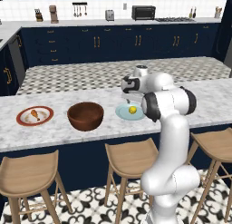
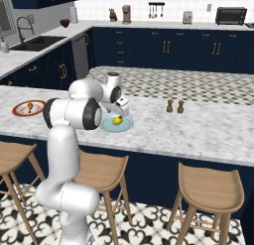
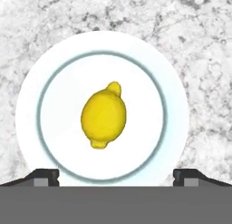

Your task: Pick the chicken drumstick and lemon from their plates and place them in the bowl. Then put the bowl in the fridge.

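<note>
The yellow lemon (image 3: 103, 116) lies in the middle of the pale blue plate (image 3: 31, 119) on the marble island. My gripper (image 3: 115, 177) hangs open straight above it, a finger tip on either side, touching nothing. From the left base view, the lemon (image 1: 132, 109) and its plate (image 1: 121, 113) sit just under the gripper (image 1: 128, 100). The wooden bowl (image 1: 85, 115) stands left of them. Further left, the chicken drumstick (image 1: 34, 114) rests on the red-rimmed plate (image 1: 22, 121). The fridge is out of view.
Two small shakers (image 2: 174, 106) stand on the island to the right of the blue plate. Wooden stools (image 1: 129, 157) line the island's near edge. Navy cabinets, a sink (image 2: 34, 43) and a toaster oven (image 1: 143, 12) are along the back counters.
</note>
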### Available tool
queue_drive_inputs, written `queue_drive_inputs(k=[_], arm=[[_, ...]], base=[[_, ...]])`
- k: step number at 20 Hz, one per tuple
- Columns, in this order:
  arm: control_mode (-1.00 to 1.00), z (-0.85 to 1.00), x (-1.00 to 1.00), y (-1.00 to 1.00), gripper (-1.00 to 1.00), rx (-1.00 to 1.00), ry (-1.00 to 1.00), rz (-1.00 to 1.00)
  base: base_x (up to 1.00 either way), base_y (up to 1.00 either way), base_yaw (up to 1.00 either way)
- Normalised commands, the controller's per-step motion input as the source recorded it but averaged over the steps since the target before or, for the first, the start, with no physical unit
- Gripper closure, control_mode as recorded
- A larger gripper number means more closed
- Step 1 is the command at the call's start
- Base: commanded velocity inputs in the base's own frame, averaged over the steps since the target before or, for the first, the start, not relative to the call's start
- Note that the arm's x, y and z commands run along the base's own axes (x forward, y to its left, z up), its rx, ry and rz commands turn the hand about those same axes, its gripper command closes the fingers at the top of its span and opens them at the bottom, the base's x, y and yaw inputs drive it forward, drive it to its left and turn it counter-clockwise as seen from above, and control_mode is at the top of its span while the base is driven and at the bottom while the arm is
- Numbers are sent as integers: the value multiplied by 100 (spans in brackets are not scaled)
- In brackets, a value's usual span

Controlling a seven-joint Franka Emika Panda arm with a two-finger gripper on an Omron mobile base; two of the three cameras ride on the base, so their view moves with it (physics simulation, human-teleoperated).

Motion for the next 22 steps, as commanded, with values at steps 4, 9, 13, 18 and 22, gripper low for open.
queue_drive_inputs(k=[4, 9, 13, 18, 22], arm=[[-100, -28, 38, 0, -100, 0, 0, 0], [-100, -30, 19, 0, -100, 0, 0, 0], [-100, -18, 12, 0, -100, 0, 0, 0], [-100, -28, 3, 0, -100, 0, 0, 0], [-100, -40, 0, 0, 100, 0, 0, 0]], base=[[0, 0, 0], [0, 0, 0], [0, 0, 0], [0, 0, 0], [0, 0, 0]])
